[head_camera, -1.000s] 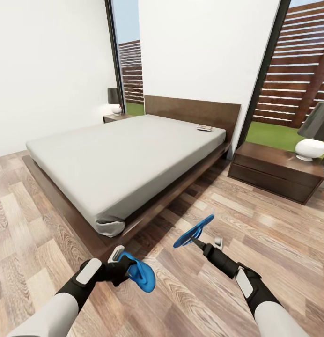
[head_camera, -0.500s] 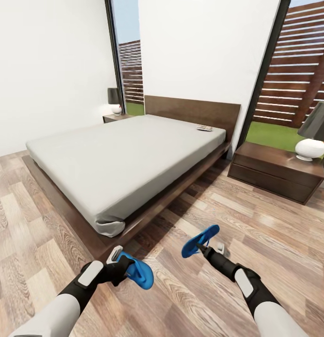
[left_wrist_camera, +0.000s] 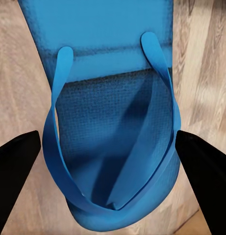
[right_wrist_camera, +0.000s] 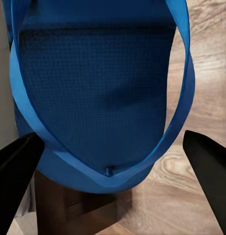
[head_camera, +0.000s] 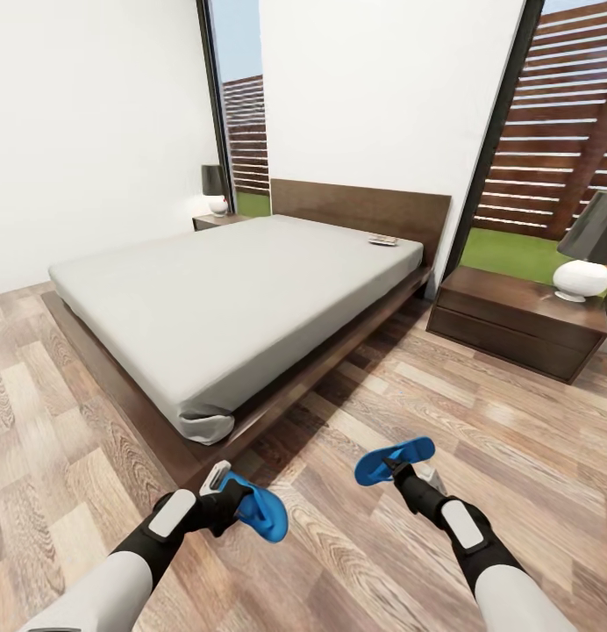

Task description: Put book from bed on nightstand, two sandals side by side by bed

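**Two sandals held above the floor by the bed's foot**

The left gripper (head_camera: 223, 502) is closed on one blue sandal (head_camera: 258, 510), and the right gripper (head_camera: 400, 470) on the other sandal (head_camera: 393, 460); both are carried over the wood floor (head_camera: 356, 562) near the bed (head_camera: 233, 298). The soles are judged light, thin and somewhat flexible (the straps look soft), so a hold across the sole edge seems soundest. The book (head_camera: 382, 240) is seen on the mattress near the headboard, the nightstand (head_camera: 514, 323) just beside. No brand or writing can be read.
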